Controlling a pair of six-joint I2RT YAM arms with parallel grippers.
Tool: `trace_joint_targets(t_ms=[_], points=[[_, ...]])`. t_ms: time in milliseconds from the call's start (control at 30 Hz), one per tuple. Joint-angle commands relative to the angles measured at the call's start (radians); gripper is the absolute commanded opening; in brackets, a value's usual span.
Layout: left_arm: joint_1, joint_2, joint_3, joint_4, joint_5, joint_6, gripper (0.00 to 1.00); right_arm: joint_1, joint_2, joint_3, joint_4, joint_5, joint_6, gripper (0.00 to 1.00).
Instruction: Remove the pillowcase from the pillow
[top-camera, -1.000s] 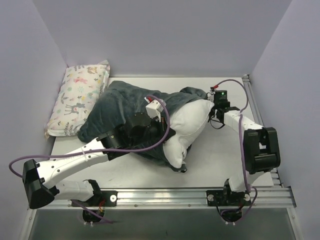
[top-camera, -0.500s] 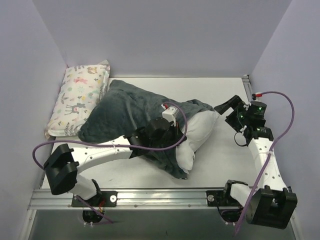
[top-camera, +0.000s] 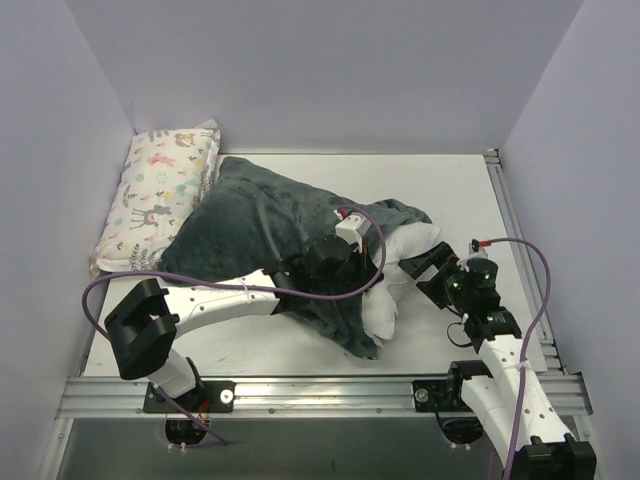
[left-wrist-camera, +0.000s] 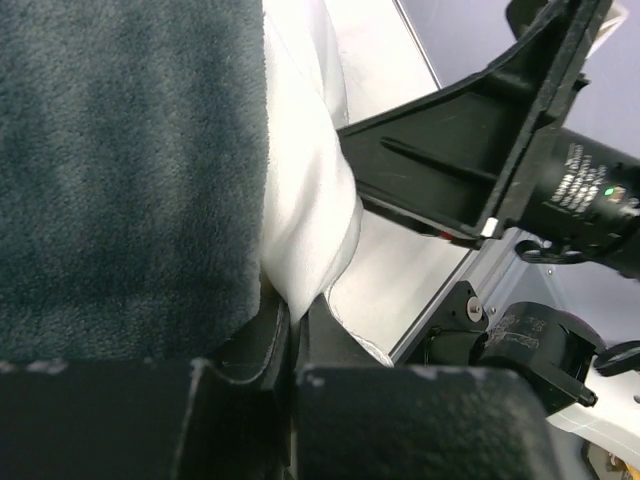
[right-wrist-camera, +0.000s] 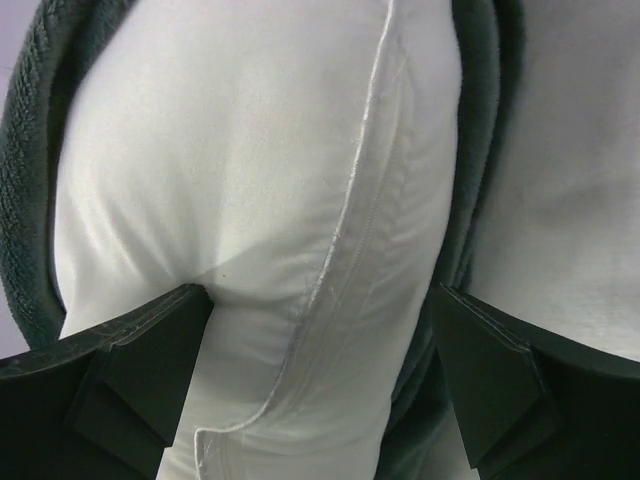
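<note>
The pillowcase lies plush dark grey-teal side up in the middle of the table. The white pillow sticks out of its right end. My left gripper reaches over the case. In the left wrist view it is shut on a fold of white pillow right at the case's edge. My right gripper is open at the pillow's right end. In the right wrist view its fingers straddle the pillow, the left one touching it. The case rim wraps behind.
A smaller pastel animal-print pillow lies at the back left against the wall. Lilac walls close in the left, back and right. A metal rail runs along the front edge. My right gripper's open fingers show close in the left wrist view.
My right arm moved nearer and slightly right and now faces the pillow end, open. My left gripper moved right and nearer. Less white pillow shows.
</note>
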Motion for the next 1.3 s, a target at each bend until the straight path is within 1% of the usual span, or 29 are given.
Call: trace_joint_targets(t_ms=[0,133,167,233,300,400,533,633,700,767,800,833,867,900,933,967,1000,1033,1067,1100,1133,1200,1267], points=[[-0.015,0.022,0.050,0.047,0.019,-0.012,0.00,0.070,-0.004,-0.089,0.278,0.040,0.126,1.00],[-0.023,0.030,0.040,0.056,0.067,-0.029,0.00,0.087,-0.027,-0.178,0.439,0.089,0.187,1.00],[-0.026,0.039,0.040,0.067,0.073,-0.032,0.00,0.088,-0.015,-0.189,0.472,0.099,0.193,1.00],[-0.037,0.056,0.046,0.077,0.142,-0.045,0.00,0.094,0.027,-0.220,0.573,0.126,0.212,1.00],[-0.058,0.077,0.064,0.074,0.168,-0.049,0.00,0.096,0.060,-0.231,0.666,0.143,0.224,1.00],[-0.075,0.082,0.073,0.053,0.187,-0.057,0.00,0.096,0.081,-0.244,0.746,0.157,0.252,1.00],[-0.083,0.069,0.064,0.045,0.193,-0.052,0.00,0.116,0.094,-0.237,0.779,0.146,0.250,1.00],[-0.088,0.092,0.093,0.036,0.222,-0.036,0.00,0.130,0.119,-0.241,0.818,0.142,0.253,1.00],[-0.091,0.122,0.116,0.013,0.242,-0.022,0.00,0.150,0.131,-0.231,0.826,0.122,0.240,0.93],[-0.091,0.129,0.135,0.004,0.256,-0.002,0.00,0.159,0.139,-0.214,0.809,0.116,0.227,0.70],[-0.091,0.131,0.139,0.002,0.259,0.006,0.00,0.163,0.137,-0.189,0.767,0.108,0.211,0.56],[-0.089,0.129,0.149,-0.005,0.260,0.027,0.00,0.165,0.134,-0.177,0.744,0.103,0.198,0.33],[-0.088,0.126,0.174,-0.040,0.257,0.041,0.00,0.168,0.131,-0.162,0.681,0.103,0.186,0.22],[-0.085,0.125,0.191,-0.062,0.250,0.058,0.00,0.173,0.124,-0.140,0.636,0.108,0.169,0.08],[-0.081,0.122,0.205,-0.083,0.230,0.082,0.00,0.176,0.108,-0.104,0.595,0.123,0.131,0.00],[-0.074,0.113,0.227,-0.134,0.213,0.095,0.12,0.177,0.097,-0.081,0.503,0.135,0.109,0.00],[-0.069,0.106,0.231,-0.148,0.213,0.104,0.19,0.176,0.085,-0.061,0.455,0.155,0.094,0.00],[-0.062,0.099,0.238,-0.160,0.193,0.118,0.32,0.176,0.064,-0.019,0.405,0.197,0.060,0.00],[-0.055,0.079,0.241,-0.182,0.185,0.124,0.44,0.177,0.055,0.001,0.316,0.218,0.043,0.00],[-0.040,0.067,0.239,-0.189,0.176,0.127,0.61,0.174,0.050,0.018,0.279,0.234,0.026,0.00],[-0.032,0.053,0.238,-0.197,0.155,0.135,0.67,0.176,0.048,0.038,0.250,0.250,0.013,0.00],[-0.019,-0.002,0.225,-0.211,0.133,0.144,0.78,0.173,0.053,0.068,0.207,0.274,-0.021,0.00],[0.004,-0.068,0.218,-0.242,0.081,0.152,0.80,0.170,0.073,0.094,0.182,0.275,-0.044,0.00]])
